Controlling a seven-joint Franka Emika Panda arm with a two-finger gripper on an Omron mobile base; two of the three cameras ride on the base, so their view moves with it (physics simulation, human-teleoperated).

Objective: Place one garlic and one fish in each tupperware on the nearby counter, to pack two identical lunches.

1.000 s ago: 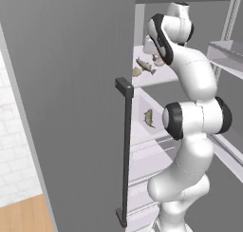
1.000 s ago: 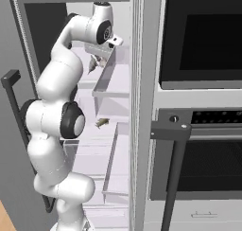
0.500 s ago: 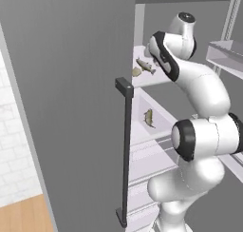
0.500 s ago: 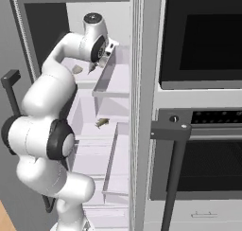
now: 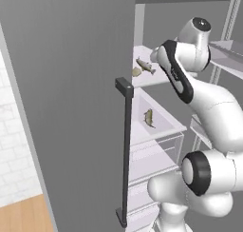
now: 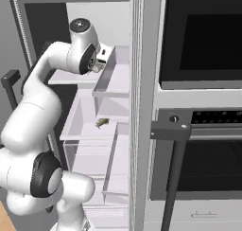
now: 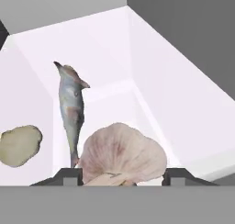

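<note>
Pinkish-white and knobbly, a garlic bulb [image 7: 123, 153] sits right between the two dark tips of the claw [image 7: 123, 175] in the hand view, so close that it swells across the lower middle of the picture. The tips stand on either side of the bulb; whether they already press it or merely bracket it cannot be told from here. The arm reaches high into the open fridge, its wrist bent over the upper shelf [image 5: 148, 79], which looks like part of getting this bulb out for packing.

Just beyond the bulb, on the shelf, lies one fish [image 7: 72, 109], slim and grey-olive, tail toward the claw. Well to the other side of the fish rests a pale yellow-green oval, more like a potato than a garlic [image 7: 19, 145]. In the left base view a fish [image 5: 144, 65] shows on that upper shelf, and another fish [image 5: 149, 117] lies on the shelf below.

Count: one garlic bulb and two fish in view, enough fish for one per container. Judging by this, both lunches are yet to be packed.
</note>
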